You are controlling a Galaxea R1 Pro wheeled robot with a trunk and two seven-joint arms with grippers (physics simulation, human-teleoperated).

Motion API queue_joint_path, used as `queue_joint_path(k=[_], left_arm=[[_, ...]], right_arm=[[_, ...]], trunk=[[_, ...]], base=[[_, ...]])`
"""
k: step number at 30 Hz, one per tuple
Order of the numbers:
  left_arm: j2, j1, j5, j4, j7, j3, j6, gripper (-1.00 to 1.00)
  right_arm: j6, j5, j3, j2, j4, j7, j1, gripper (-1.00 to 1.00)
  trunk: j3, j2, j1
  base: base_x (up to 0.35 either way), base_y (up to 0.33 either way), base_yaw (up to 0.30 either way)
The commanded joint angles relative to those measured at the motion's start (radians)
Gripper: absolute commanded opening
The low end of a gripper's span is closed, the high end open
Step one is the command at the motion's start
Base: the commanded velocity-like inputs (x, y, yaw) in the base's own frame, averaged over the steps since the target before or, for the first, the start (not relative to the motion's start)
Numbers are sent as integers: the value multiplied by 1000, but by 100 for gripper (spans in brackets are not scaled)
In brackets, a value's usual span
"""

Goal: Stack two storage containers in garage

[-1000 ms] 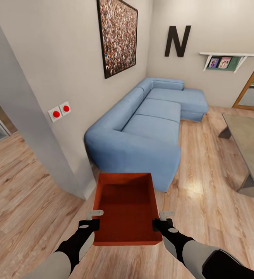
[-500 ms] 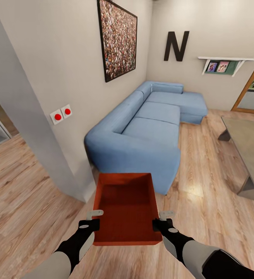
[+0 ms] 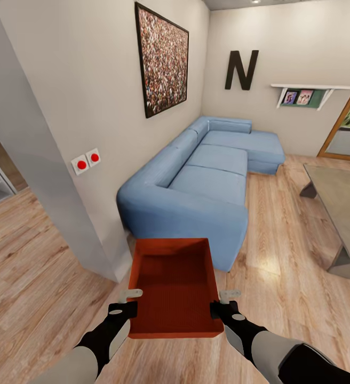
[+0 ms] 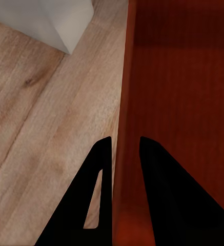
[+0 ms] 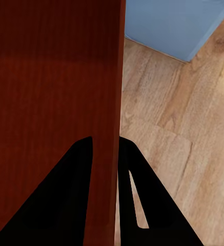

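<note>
Orange-red rectangular storage container (image 3: 175, 290) held level above the light wood-plank floor (image 3: 281, 277).
Left end effector (image 3: 126, 302) and right end effector (image 3: 222, 302) each clamp a side wall.

Both arms reach forward, forearms angled inward, wrists level. Left gripper (image 3: 125, 308) clamped on left side wall of storage container (image 3: 174, 285), one finger inside wall, one outside. Right gripper (image 3: 223, 308) clamped on right side wall likewise, wall pinched between black fingers (image 5: 76, 195). Container hangs between both grippers, clear of floor.
</note>
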Motion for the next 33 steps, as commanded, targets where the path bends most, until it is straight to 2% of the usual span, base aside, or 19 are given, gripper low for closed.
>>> queue_joint_path(k=[1,33], left_arm=[[3,-1,-19,-5,24,30,-20,-100],[3,-1,-20,-11,25,31,-25,-100]], right_arm=[[-3,-7,-18,0,14,-1,0,-100],[1,-7,-18,0,14,2,0,-100]], trunk=[[0,-2,1],[44,-2,1]], base=[[0,0,0],[0,0,-47]])
